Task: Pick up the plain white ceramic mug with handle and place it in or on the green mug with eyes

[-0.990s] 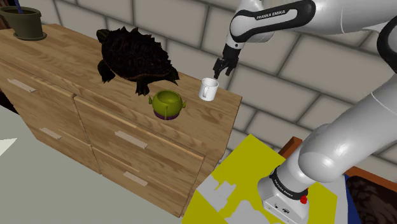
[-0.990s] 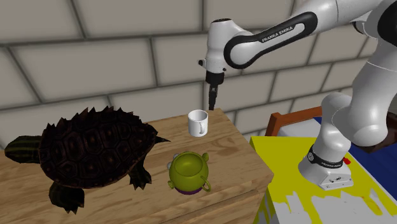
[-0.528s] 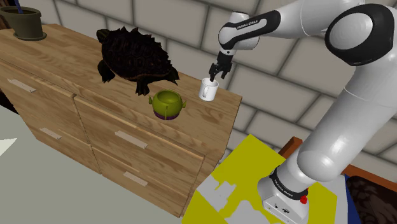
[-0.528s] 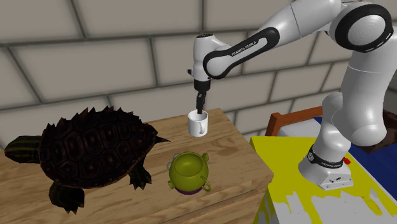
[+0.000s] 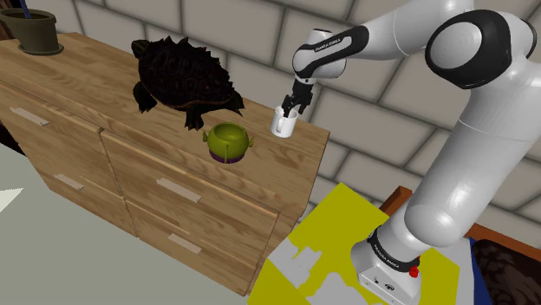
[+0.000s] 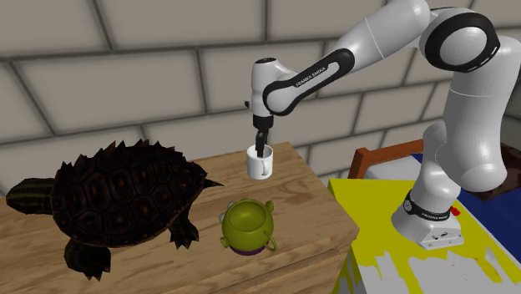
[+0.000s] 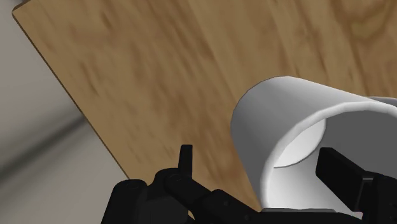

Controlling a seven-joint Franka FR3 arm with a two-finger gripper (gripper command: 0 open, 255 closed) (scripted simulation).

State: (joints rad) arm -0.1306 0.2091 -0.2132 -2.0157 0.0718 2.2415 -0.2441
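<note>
**Fingers astride the rim, grip not yet made**

The black two-finger gripper (image 7: 261,167) hangs nose-down over the plain white glossy mug (image 7: 286,114). Its fingers stand apart: one dips inside the mouth, the other is outside the wall with bare wood showing between them. That straddle looks chosen so the thin wall itself can be pinched (a rim hold, which leaves the handle alone). Nothing is clasped.

The white mug (image 6: 260,164) stands upright near the back corner of the light wooden chest of drawers (image 5: 165,165), its small loop handle turned toward the round yellow-green mug with a purple foot (image 6: 248,224). It is a straight-sided cylinder, smooth and unmarked, white inside as out.

The green mug stands near it, open side up, just beside the dark spiky-shelled turtle figure (image 6: 117,196). The likely step is closing on the wall, then lifting.
</note>
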